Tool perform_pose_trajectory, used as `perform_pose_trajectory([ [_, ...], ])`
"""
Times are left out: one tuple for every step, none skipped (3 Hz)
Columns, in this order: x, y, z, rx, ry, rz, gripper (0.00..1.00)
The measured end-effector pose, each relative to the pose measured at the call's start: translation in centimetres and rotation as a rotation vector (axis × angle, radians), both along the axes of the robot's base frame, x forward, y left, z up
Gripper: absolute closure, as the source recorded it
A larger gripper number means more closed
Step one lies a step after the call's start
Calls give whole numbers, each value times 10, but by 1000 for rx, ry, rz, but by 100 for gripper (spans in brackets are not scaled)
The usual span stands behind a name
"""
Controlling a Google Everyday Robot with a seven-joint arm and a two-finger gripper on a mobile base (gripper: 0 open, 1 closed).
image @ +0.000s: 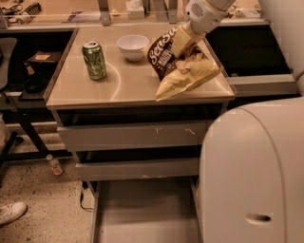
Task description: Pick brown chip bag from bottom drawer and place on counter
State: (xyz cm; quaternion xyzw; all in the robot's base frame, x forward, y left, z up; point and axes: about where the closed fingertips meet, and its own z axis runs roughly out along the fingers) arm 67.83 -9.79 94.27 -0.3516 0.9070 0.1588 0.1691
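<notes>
The brown chip bag (176, 66) hangs tilted over the right part of the counter (123, 88), its lower yellow end at or just above the tan top. My gripper (183, 42) is shut on the bag's upper edge, reaching in from the upper right. The bottom drawer (142, 213) is pulled open below the cabinet and its flat grey bottom shows nothing in it.
A green can (94, 59) stands on the counter's left and a white bowl (132, 46) at its back middle. The robot's white body (251, 175) fills the lower right. A long bench (71, 14) runs behind. A shoe (12, 212) and small bottle (54, 165) lie on the floor at left.
</notes>
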Motion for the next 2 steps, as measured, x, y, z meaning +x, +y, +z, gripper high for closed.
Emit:
perform_pose_trajectory([
  [24,14,-3,-3,-18,15,100],
  [46,17,-7,-20,-51,16,100],
])
